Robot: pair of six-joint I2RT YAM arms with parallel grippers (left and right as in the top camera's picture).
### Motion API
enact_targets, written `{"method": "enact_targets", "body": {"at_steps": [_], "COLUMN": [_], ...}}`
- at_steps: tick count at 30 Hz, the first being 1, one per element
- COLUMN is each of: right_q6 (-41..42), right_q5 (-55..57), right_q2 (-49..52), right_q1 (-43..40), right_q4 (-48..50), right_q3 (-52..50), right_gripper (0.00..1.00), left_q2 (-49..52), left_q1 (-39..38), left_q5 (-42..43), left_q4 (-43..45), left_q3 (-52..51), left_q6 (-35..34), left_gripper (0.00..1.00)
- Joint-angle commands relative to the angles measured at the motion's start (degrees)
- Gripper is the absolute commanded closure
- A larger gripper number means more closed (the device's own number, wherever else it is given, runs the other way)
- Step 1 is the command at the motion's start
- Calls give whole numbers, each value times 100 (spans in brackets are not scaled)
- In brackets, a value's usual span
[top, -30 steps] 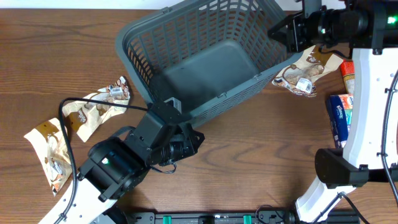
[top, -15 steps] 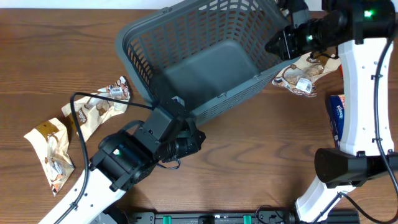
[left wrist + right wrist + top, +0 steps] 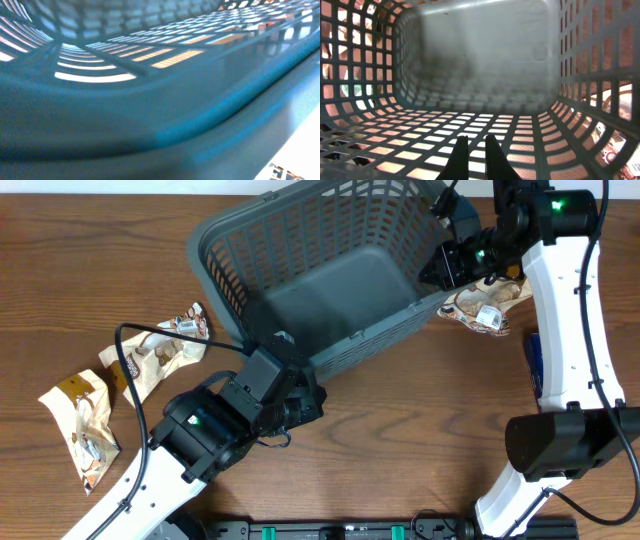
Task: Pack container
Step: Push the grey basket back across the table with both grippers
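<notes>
packing not yet begun: empty container (image 3: 230,250) sits tilted on the bench (image 3: 400,430), left hand (image 3: 283,348) clamped shut on nothing outside its near wall, right hand (image 3: 475,144) pinched closed on nothing inside, snack packs (image 3: 150,358) all lying outside.

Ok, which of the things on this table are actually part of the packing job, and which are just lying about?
Part of the job:
container, empty inside
snack packs left of it, likely cargo
snack pack at its right end
blue packet far right, mostly hidden, probably cargo too

Just there:
table
dark rail along the near edge
</notes>
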Motion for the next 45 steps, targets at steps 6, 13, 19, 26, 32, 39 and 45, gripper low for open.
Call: {"method": "enact_targets", "body": {"at_steps": [6, 13, 19, 26, 32, 39, 45], "right_q6": [-87, -87, -85, -81, 20, 293, 354], "right_q5": [28, 28, 26, 24, 103, 444, 457], "right_q2": [35, 35, 35, 33, 33, 33, 24], "right_q1": [48, 48, 50, 50, 50, 50, 50], "right_q4": [-79, -160, -221, -310, -415, -684, -870], "right_q3": [-94, -94, -94, -94, -94, -94, -92], "right_gripper": [99, 99, 99, 99, 99, 99, 99], "left_q2": [400, 695, 717, 717, 717, 717, 717], "left_q1": [-22, 22, 304, 614, 750, 997, 1333], "left_q5": [-179, -199, -195, -195, -195, -197, -197], "left_q4": [42, 175, 155, 133, 136, 138, 138], "left_q3": [-22, -22, -22, -22, -22, -22, -22], "left_q6": [310, 634, 846, 1152, 1303, 1589, 1919], "left_gripper": [94, 94, 94, 94, 94, 94, 94]}}
